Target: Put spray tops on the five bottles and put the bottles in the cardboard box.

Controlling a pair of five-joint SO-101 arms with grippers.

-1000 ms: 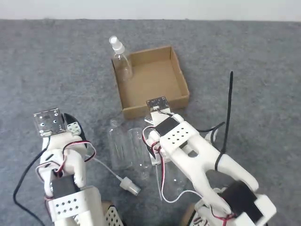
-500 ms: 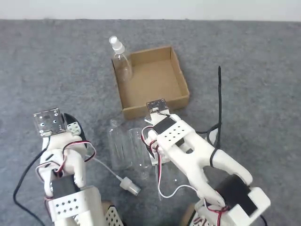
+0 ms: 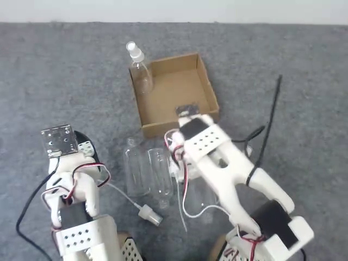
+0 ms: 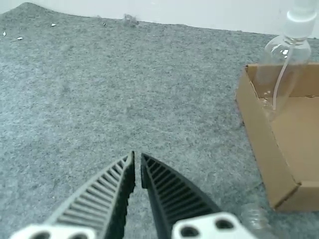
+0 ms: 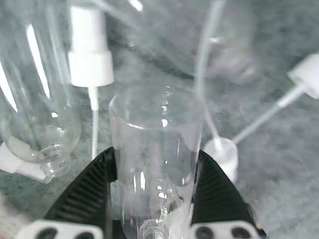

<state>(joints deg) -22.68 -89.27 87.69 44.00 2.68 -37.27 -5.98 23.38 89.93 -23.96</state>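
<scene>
In the high view, the cardboard box (image 3: 209, 89) lies open on the grey surface (image 3: 304, 65), just beyond the wrist of the right arm (image 3: 223, 163). A capped bottle (image 3: 140, 73) stands in the box corner farthest from that wrist. Two uncapped bottles (image 3: 136, 168) are laid side by side between the arms, the nearer one just beside the right arm. A loose spray top (image 3: 150, 214) with its tube is seen near the base of the left arm. The left end effector (image 3: 82, 142) is held well apart from the box and from the lying bottles.

In the left wrist view, the left end effector (image 4: 137, 164) is seen with its ribbed fingers drawn together to a thin slit, and nothing is gripped. The box (image 4: 259, 124) is placed ahead and off to one side, with the capped bottle (image 4: 286, 55) at its far corner.

In the right wrist view, a clear held bottle (image 5: 157, 129) is clamped between the fingers of the right end effector (image 5: 155, 162), its body pointing away from the camera. Just beyond it, a white spray top (image 5: 90, 59), a lying bottle (image 5: 35, 114) and a second spray top (image 5: 223, 149) are spread on the surface.
</scene>
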